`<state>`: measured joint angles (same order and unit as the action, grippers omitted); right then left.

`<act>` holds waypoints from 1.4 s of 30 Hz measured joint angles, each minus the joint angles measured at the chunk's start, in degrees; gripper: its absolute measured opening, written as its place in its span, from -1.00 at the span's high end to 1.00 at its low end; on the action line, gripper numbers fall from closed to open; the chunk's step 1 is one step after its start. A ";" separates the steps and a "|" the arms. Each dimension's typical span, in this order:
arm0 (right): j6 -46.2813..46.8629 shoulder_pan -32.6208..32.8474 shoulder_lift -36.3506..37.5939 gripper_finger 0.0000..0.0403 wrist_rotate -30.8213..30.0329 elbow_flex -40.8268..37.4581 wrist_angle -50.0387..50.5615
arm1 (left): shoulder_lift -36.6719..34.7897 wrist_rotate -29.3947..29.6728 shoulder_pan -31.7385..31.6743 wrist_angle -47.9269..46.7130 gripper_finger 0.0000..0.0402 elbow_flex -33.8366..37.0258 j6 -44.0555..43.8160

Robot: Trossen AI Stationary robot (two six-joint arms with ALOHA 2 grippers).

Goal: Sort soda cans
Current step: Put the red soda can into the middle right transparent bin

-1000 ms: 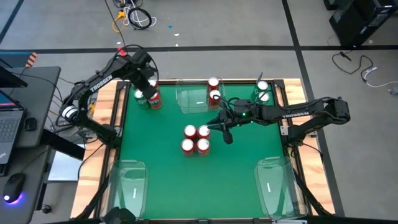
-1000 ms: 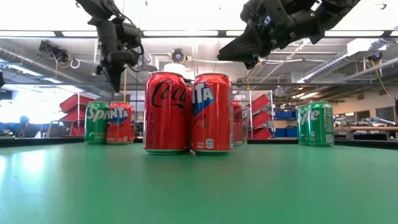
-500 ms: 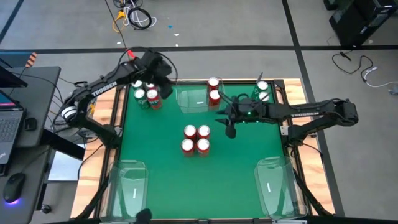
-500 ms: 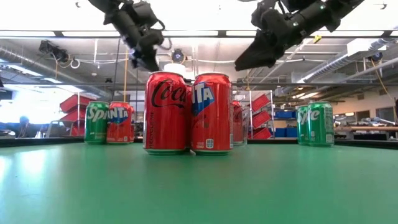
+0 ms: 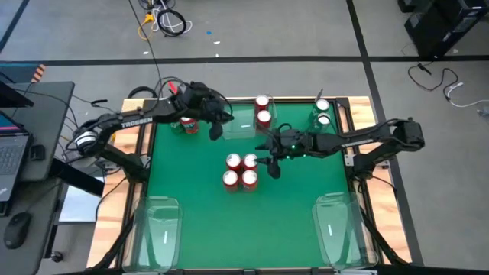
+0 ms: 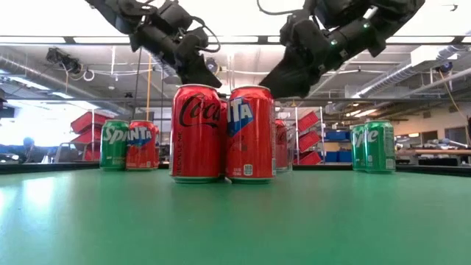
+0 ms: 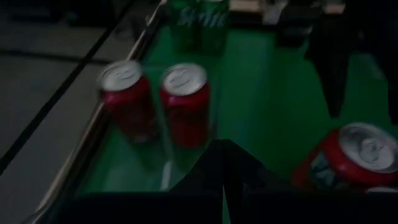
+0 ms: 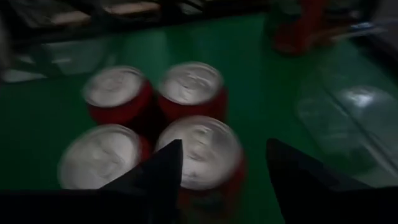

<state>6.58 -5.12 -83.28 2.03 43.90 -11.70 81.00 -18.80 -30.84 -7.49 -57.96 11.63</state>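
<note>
Four red soda cans point(image 5: 240, 169) stand upright in a tight cluster at the table's middle. My right gripper point(image 5: 268, 163) hovers open just right of and above them; in its wrist view the nearest can point(image 8: 199, 149) shows between and beyond its fingers. My left gripper point(image 5: 216, 131) is shut, empty, and above the far-middle clear tray point(image 5: 235, 122). Two red cans point(image 5: 263, 110) stand at that tray's right end. Two green cans point(image 5: 322, 112) stand at the far right. More cans point(image 5: 187, 124) at the far left are partly hidden by the left arm.
Clear plastic trays sit at the near left point(image 5: 161, 229) and near right point(image 5: 337, 229) corners. A raised black frame point(image 5: 143, 137) borders the green mat. The two arms reach in from opposite sides and come close over the far middle.
My left gripper has swung from above the far-left cans toward the table's right, over the far-middle tray, tipping from pointing down to a shallow slant. My right gripper has sunk a little toward the cluster of red cans and its fingers have spread apart.
</note>
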 joint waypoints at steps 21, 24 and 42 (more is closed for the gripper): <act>1.03 0.39 -7.09 -0.38 -1.40 0.11 -6.52 | -0.84 -3.38 5.17 27.44 0.99 14.15 -4.41; 1.19 -0.09 -6.97 -0.39 -1.53 0.09 -6.47 | -0.84 -3.36 5.16 27.43 0.99 14.15 -4.41; 4.61 -0.16 -11.15 -0.57 0.80 0.13 -10.66 | -0.82 -3.21 5.77 27.34 0.98 14.15 -4.49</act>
<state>11.19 -5.28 -94.43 2.83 44.03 -22.36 80.18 -22.00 -25.06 19.85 -43.81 7.15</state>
